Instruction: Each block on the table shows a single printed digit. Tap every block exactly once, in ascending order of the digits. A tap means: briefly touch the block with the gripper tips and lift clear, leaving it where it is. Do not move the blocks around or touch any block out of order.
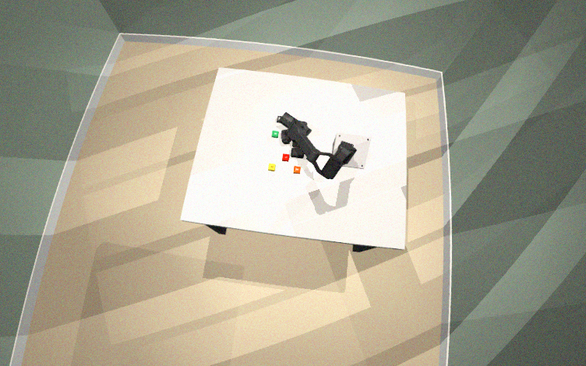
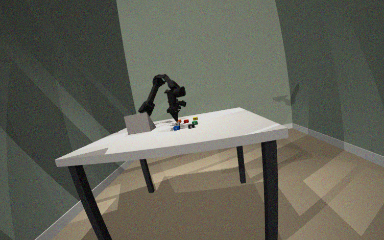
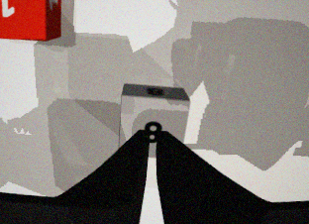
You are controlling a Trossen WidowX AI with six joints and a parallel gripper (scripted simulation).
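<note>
Out on the worktop point(image 1: 245, 195) point(image 2: 217, 130), we've got the fingers point(image 2: 176, 120) together with nothing between them, tips right over the white block point(image 2: 176, 124) point(image 3: 133, 108). We can't tell if they're actually touching it, and its digit isn't readable from here. Side room's tightest toward the red block, reading 1, and the blue block point(image 2: 176, 128), just beside the white one in the exterior view, is nearby too. The orange block point(image 1: 296, 170) point(image 2: 179, 121), yellow block point(image 1: 271, 167) point(image 2: 195, 118), green block point(image 1: 274, 134) point(image 2: 194, 122) and black block point(image 1: 279, 118) point(image 2: 191, 125) all stand apart, with gaps between. Edges look comfy to us: every block sits well inside the worktop's rim, and the arm point(image 1: 304, 142) point(image 2: 152, 93) bends over from its base point(image 1: 365, 137) point(image 2: 138, 123), reaching down over the white block.
</note>
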